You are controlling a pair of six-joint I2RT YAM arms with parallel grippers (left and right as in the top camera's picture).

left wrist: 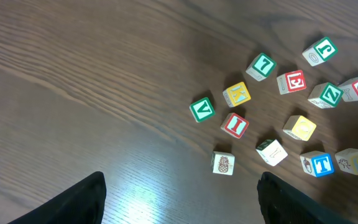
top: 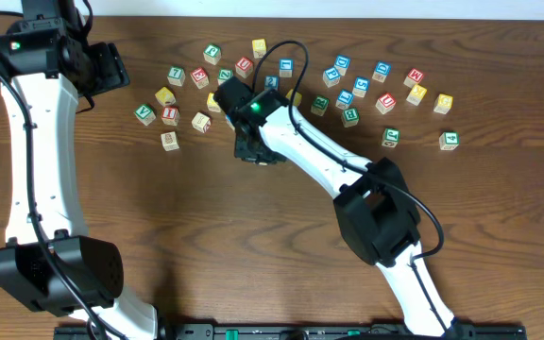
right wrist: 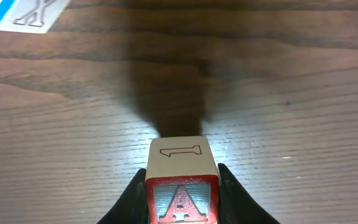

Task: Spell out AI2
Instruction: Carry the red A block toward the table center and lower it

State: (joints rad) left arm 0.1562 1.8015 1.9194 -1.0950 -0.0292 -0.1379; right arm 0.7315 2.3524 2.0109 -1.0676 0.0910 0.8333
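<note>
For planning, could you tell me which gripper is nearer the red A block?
Right. The right gripper holds the red A block; the left gripper hovers well off to its left.

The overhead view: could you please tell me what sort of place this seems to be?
Probably a robotics lab bench set up for manipulation trials: two white-and-black arms mounted at a wood-grain table, toy alphabet blocks scattered across it, and the right pincer gripping a red A block.

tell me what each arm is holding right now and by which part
The right arm's jaws are shut on the red A block, pressing two opposite side faces. The left arm's jaws are open, holding nothing.
</note>
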